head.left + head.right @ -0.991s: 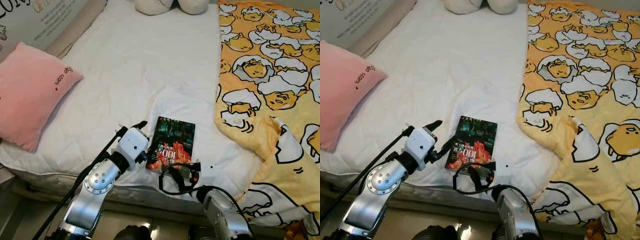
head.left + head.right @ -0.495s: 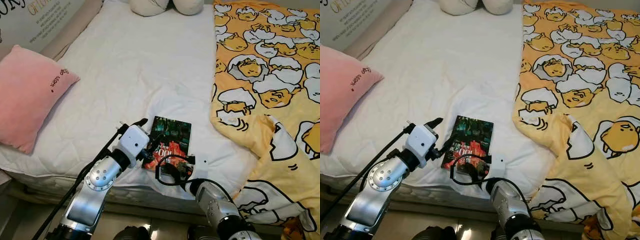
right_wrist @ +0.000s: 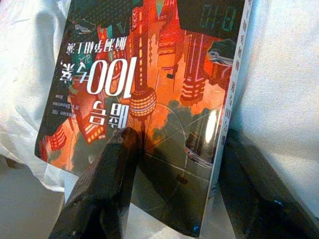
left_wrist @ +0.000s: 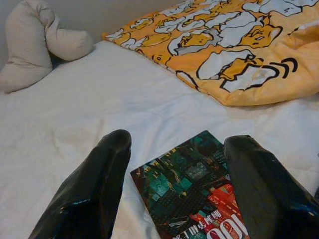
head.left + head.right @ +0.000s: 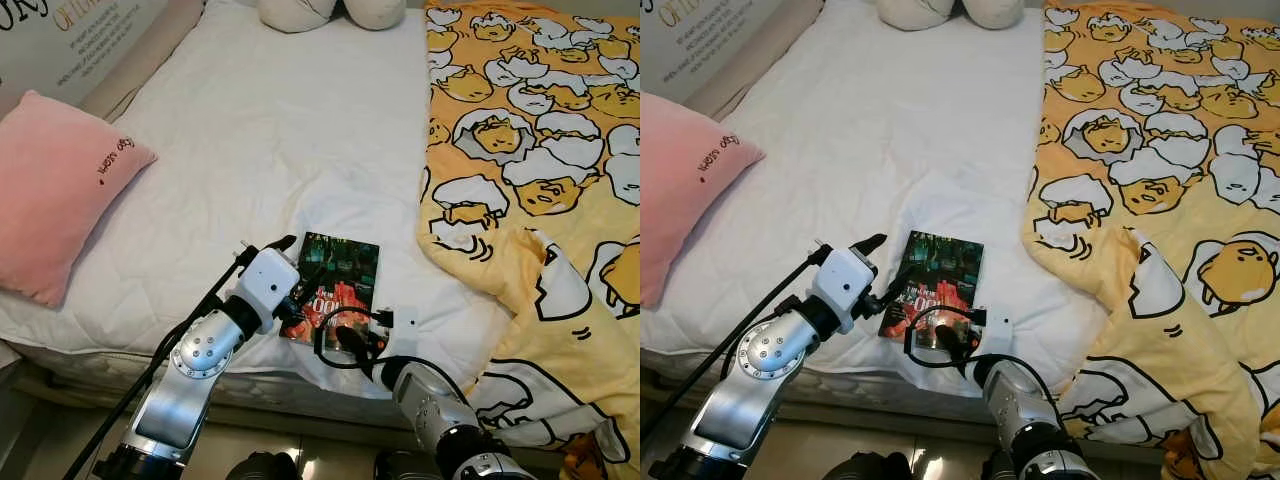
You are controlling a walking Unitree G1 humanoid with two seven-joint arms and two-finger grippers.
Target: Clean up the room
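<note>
A paperback book (image 5: 338, 285) with a dark green and red cover lies flat on the white bed sheet (image 5: 270, 130), close to the bed's front edge. My left gripper (image 5: 292, 272) is at the book's left side. It is open, and in the left wrist view its fingers (image 4: 94, 189) stand wide apart with the book (image 4: 199, 199) low between them. My right gripper (image 5: 352, 335) is at the book's near edge, also open. The right wrist view has its fingers (image 3: 102, 194) spread over the cover (image 3: 149, 84), one resting on the cover and the other past the spine.
A pink pillow (image 5: 55, 190) lies on the bed's left side. A yellow cartoon-print blanket (image 5: 540, 150) covers the right side and hangs over the front edge. A cream cushion (image 5: 330, 10) sits at the far end. The bed's front edge runs just below the book.
My right gripper has stayed at the book's near end. The left gripper stays beside the book. The camera has shifted slightly.
</note>
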